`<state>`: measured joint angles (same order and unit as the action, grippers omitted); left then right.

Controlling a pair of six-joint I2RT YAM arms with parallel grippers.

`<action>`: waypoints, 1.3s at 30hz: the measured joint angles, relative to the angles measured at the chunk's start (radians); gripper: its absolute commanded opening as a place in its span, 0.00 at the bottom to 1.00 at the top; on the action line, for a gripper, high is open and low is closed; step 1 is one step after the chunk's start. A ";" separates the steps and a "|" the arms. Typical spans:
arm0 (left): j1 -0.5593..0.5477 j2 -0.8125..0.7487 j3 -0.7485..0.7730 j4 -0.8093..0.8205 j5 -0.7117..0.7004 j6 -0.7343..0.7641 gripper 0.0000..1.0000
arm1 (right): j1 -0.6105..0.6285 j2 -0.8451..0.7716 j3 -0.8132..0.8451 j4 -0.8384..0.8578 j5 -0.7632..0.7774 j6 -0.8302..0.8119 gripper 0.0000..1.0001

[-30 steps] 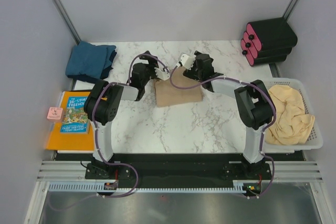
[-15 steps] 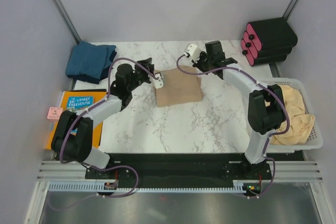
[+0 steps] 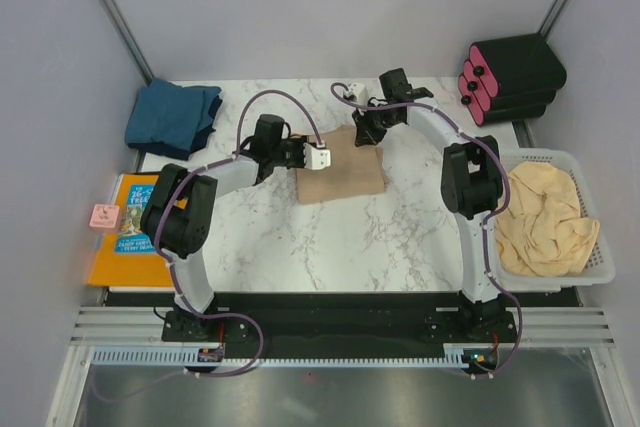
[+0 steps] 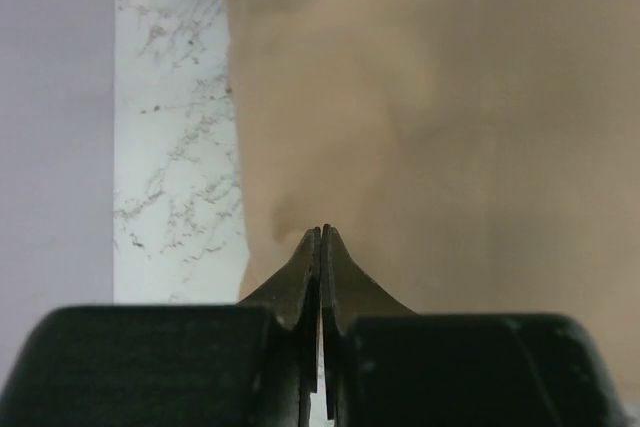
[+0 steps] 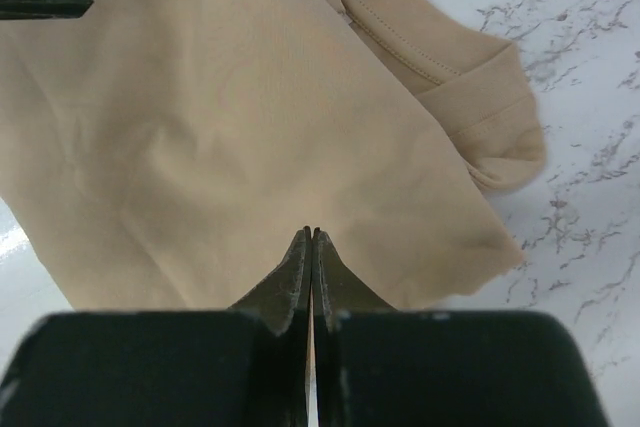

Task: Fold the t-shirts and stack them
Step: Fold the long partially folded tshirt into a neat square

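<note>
The left fingers and the right fingers are pressing together above the folded tan t-shirt, which is lying on the counter nearer its far edge, midway between the side edges.

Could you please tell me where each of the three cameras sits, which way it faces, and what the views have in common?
Top external: above and behind the arms, looking down on the marble table; both arms and their bases show.
Left wrist: on the left arm, looking along the shut left gripper at the folded tan shirt.
Right wrist: on the right arm, looking along the shut right gripper at the same shirt, sleeve to the right.
Shared: all three views show the tan shirt lying on the marble.
</note>
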<state>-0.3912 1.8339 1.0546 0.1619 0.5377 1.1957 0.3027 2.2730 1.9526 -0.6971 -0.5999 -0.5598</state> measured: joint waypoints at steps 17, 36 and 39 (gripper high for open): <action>0.030 0.169 0.269 -0.170 0.052 -0.088 0.02 | -0.040 0.100 0.032 -0.008 0.018 0.023 0.00; 0.049 0.261 0.252 -0.073 -0.297 -0.020 0.05 | -0.048 0.104 0.034 0.055 0.080 0.058 0.00; 0.050 0.228 0.254 -0.094 -0.326 -0.087 0.10 | -0.048 0.089 0.004 0.066 0.086 0.055 0.00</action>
<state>-0.3412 2.0621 1.3083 0.0677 0.2119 1.1091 0.2546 2.3619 1.9568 -0.6308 -0.5140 -0.5049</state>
